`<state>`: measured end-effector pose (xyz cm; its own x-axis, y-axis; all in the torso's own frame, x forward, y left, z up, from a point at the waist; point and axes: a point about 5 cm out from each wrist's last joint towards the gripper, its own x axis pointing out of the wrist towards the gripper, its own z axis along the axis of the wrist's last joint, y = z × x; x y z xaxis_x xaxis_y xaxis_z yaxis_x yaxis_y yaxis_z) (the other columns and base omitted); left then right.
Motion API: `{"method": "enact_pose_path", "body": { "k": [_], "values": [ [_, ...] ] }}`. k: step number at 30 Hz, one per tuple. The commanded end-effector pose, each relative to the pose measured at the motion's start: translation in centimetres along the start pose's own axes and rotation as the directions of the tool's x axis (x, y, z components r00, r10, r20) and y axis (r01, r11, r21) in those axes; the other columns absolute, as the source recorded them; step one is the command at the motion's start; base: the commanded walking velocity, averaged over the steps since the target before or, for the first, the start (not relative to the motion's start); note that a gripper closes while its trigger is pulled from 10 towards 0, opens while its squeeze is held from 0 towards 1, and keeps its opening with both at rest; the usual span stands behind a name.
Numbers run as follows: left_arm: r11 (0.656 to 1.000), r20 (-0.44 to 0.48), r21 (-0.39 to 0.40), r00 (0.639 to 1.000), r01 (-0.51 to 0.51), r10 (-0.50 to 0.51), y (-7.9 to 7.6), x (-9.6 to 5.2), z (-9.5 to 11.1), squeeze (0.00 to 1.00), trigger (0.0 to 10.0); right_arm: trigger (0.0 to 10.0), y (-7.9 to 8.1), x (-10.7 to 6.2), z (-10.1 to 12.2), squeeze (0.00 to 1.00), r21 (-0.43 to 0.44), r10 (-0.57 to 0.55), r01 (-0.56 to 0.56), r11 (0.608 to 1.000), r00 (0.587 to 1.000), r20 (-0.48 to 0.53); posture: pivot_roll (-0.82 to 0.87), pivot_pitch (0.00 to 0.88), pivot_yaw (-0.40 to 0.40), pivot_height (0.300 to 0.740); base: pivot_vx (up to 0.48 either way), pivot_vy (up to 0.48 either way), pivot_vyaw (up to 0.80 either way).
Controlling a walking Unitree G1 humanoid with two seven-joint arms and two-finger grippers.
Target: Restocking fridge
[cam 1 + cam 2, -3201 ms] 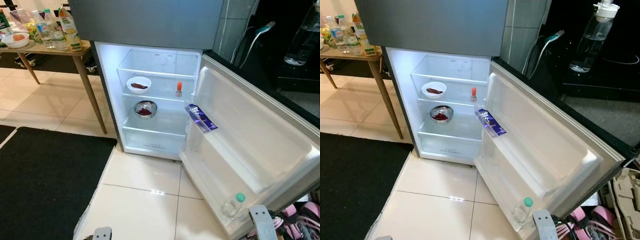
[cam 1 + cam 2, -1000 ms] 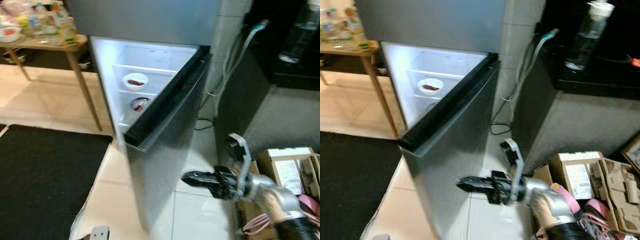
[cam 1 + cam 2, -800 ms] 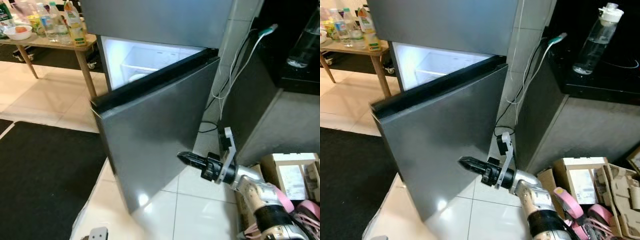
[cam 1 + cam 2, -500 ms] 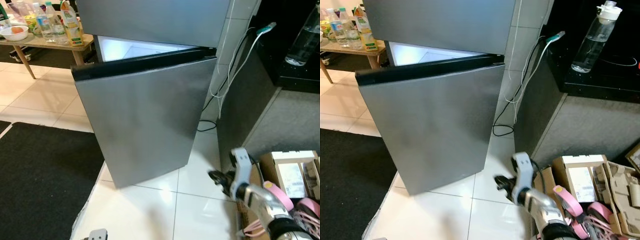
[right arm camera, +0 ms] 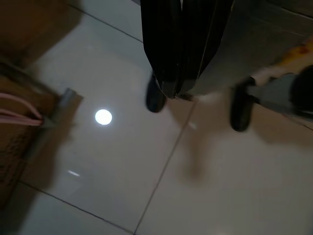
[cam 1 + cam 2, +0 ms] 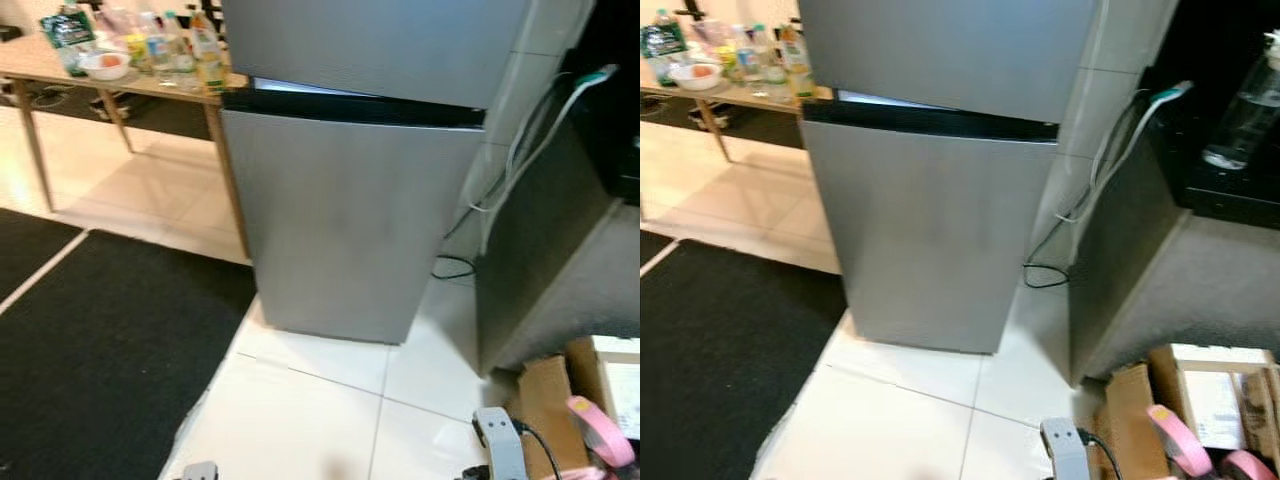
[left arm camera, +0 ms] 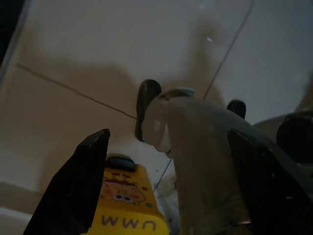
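Note:
The grey fridge [image 6: 350, 220] stands straight ahead with its lower door swung to; a thin strip of light shows at the seam [image 6: 870, 98] under the upper door. My right gripper [image 5: 171, 90] hangs low, pointing at the white floor tiles, fingers [image 5: 181, 39] pressed together with nothing in them. A grey part of the right wrist [image 6: 497, 440] shows at the bottom edge in the left eye view. My left gripper [image 7: 167, 133] hangs idle in the shade, open, its fingers [image 7: 73, 181] wide apart over the floor and a yellow labelled object [image 7: 129, 210].
A wooden table [image 6: 30, 70] with bottles [image 6: 205, 55] and a bowl stands left of the fridge. A black mat [image 6: 110, 340] covers the floor to the left. A dark cabinet [image 6: 560, 230] with hanging cables [image 6: 510, 150] and cardboard boxes [image 6: 545, 400] stand at the right.
The fridge door swung from wide open to closed as my right gripper pushed on it. The right arm then drew back. The camera view has shifted, so the fridge sits more central.

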<state>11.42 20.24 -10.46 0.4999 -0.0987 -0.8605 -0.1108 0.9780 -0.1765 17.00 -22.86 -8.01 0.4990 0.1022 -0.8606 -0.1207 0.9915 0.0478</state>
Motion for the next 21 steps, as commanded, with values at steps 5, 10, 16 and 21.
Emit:
{"method": "enact_pose_path", "body": {
  "k": [5, 10, 16, 21],
  "values": [
    [1.0, -0.034, 0.014, 0.999, -0.006, 0.006, -0.2, -0.1, -0.9, 0.0, 10.0, 10.0, -0.9, -0.5, -2.2, 0.0, -0.032, -0.059, 0.057, 0.998, 0.995, -0.077, -0.05, 0.019, -0.03, 0.74, 0.0, 0.0, 0.77],
    [1.0, -0.018, 0.005, 1.0, -0.017, 0.017, -0.1, -0.1, -0.7, 0.0, 10.0, 10.0, -1.1, -0.8, -3.1, 0.0, -0.058, -0.078, 0.072, 0.996, 0.991, -0.108, -0.05, 0.016, -0.034, 0.74, 0.0, 0.0, 0.77],
    [1.0, -0.016, -0.001, 1.0, -0.019, 0.019, -0.2, 0.0, -0.7, 0.0, 10.0, 10.0, -1.2, -0.8, -3.1, 0.0, -0.078, -0.09, 0.082, 0.994, 0.99, -0.105, -0.06, 0.015, -0.035, 0.74, 0.0, 0.0, 0.77],
    [1.0, -0.008, -0.004, 1.0, -0.019, 0.019, -0.2, 0.0, -0.5, 0.0, 10.0, 10.0, -1.0, -0.7, -3.1, 0.0, -0.099, -0.112, 0.101, 0.99, 0.987, -0.112, -0.06, 0.015, -0.035, 0.74, 0.0, 0.0, 0.47]
  ]
}}
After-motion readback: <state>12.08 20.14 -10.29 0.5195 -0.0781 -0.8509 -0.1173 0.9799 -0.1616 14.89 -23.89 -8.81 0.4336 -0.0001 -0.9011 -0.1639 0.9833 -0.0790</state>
